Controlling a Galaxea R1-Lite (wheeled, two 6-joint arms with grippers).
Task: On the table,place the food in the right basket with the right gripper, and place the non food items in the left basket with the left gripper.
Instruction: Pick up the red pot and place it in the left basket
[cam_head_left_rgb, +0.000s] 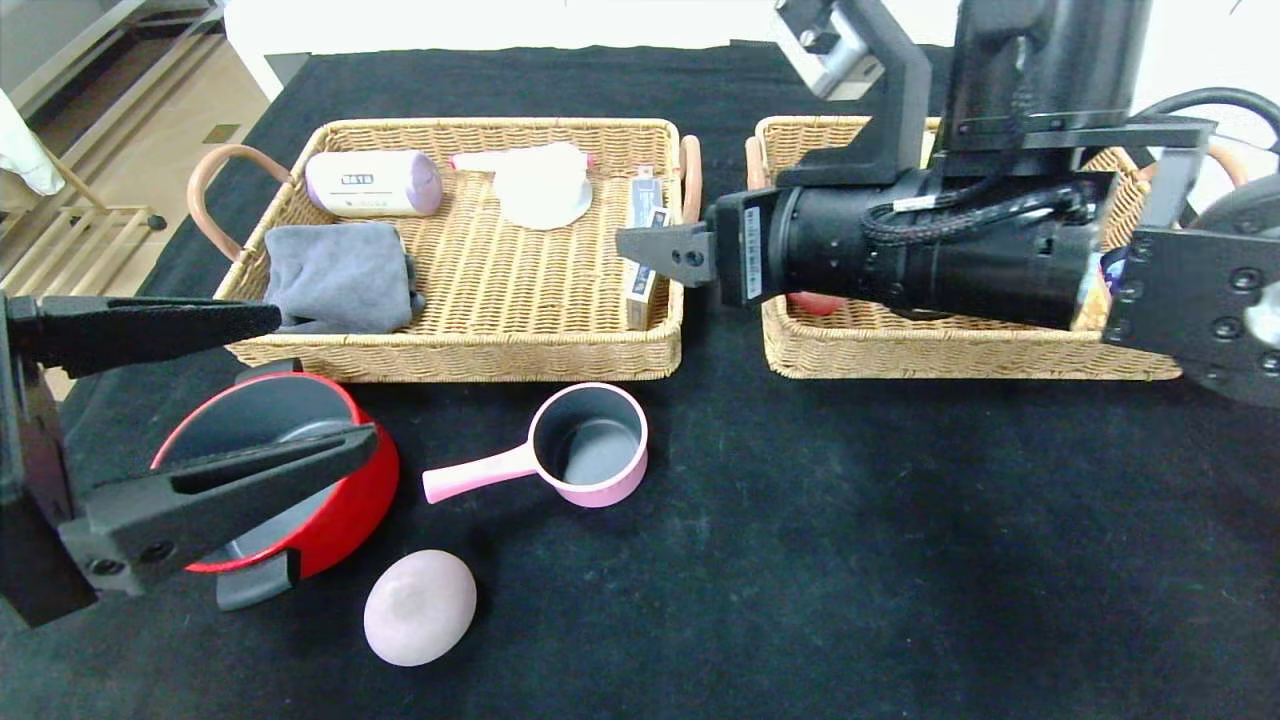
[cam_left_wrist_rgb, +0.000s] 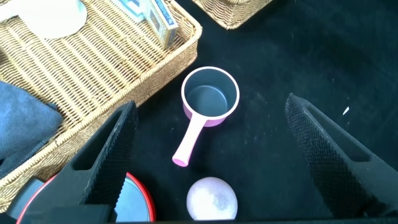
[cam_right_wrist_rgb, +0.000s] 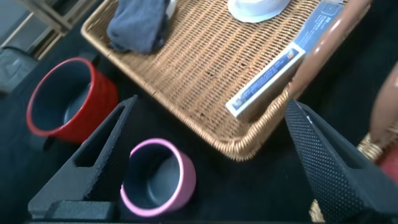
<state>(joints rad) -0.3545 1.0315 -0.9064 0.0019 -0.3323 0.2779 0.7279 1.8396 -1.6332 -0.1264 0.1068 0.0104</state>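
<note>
Far left, above the black-clothed table (cam_head_left_rgb: 850, 560): left gripper (cam_head_left_rgb: 300, 385), fingers spread wide and holding nothing, hovering over the red pot (cam_head_left_rgb: 345, 490), one finger crossing the pot's mouth, the other reaching toward the near rim of the left basket (cam_head_left_rgb: 470, 355). Probably the non-food step in hand, with the pot the likeliest target; next move calling for a descent and a pinch on the pot's rim or on its black handle (cam_head_left_rgb: 255, 585), then a short carry away from the robot into the tray just beyond the fingertips.

Just past those fingertips, toward the centre: one pink saucepan (cam_head_left_rgb: 585, 445), upright, handle pointing back at the left claw. Nearer the robot, between pot and saucepan: one lilac-grey egg-shaped lump (cam_head_left_rgb: 420, 607), the only food left out on the cloth, well apart from the right claw.

Inside the left basket: one grey cloth (cam_head_left_rgb: 340, 275), one lilac cylinder (cam_head_left_rgb: 372, 182), one white round item (cam_head_left_rgb: 540, 185), one card box (cam_head_left_rgb: 645, 235) standing on edge against the wall nearest the right claw. Beside the card box, one light-blue packet.

Further right: right gripper (cam_head_left_rgb: 672, 255), parked over the gap between the two trays, jaws shown wide apart in its own wrist view, nothing held. Behind its wrist: right basket (cam_head_left_rgb: 960, 355), contents mostly hidden, a sliver of red showing.

Count on the cloth: two non-food pieces, one food piece, two baskets.
</note>
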